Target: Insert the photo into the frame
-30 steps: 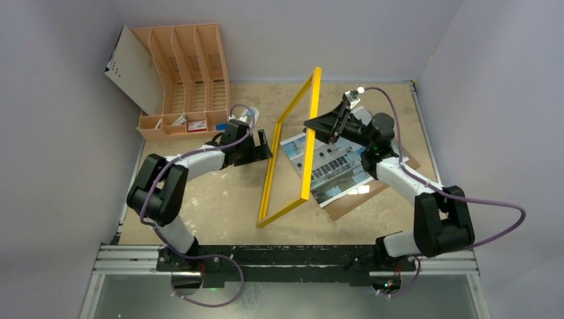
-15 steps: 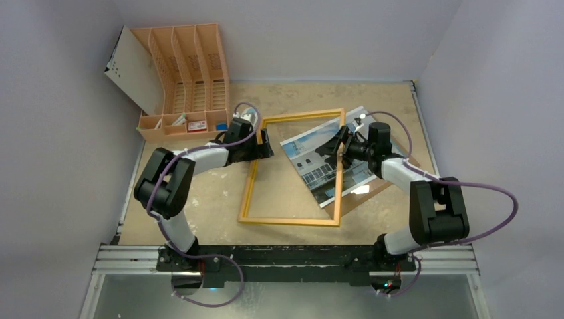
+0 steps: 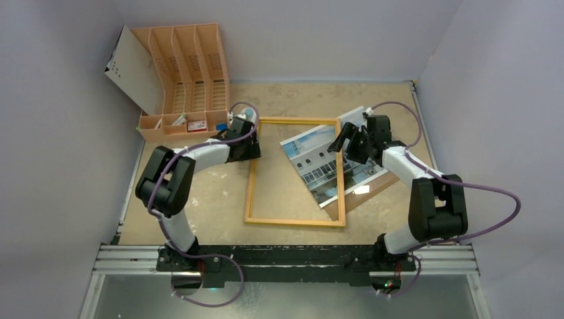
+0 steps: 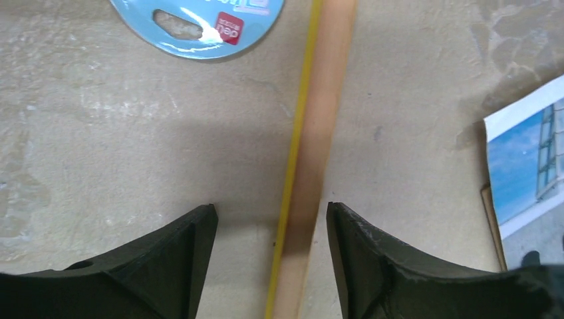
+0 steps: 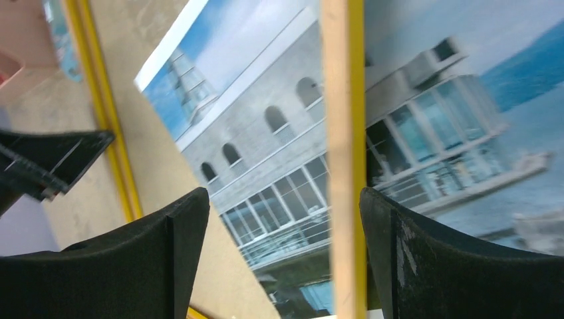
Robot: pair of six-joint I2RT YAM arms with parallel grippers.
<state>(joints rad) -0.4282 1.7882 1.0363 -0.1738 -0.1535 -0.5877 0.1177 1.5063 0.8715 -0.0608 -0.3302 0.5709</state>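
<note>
Your right gripper (image 5: 282, 206), jaws spread, straddles the frame (image 5: 342, 166) rail crossing the skewed photo (image 5: 259, 146); left gripper (image 4: 271, 209) likewise ungripped, opposite rail.

An orange slotted rack (image 3: 189, 73) stands far left, a white perforated panel (image 3: 133, 70) just beside it.

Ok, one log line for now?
frame: back up, right rail over photo | photo: face up, not inserted | left gripper: open astride left rail | right gripper: open astride right rail
</note>
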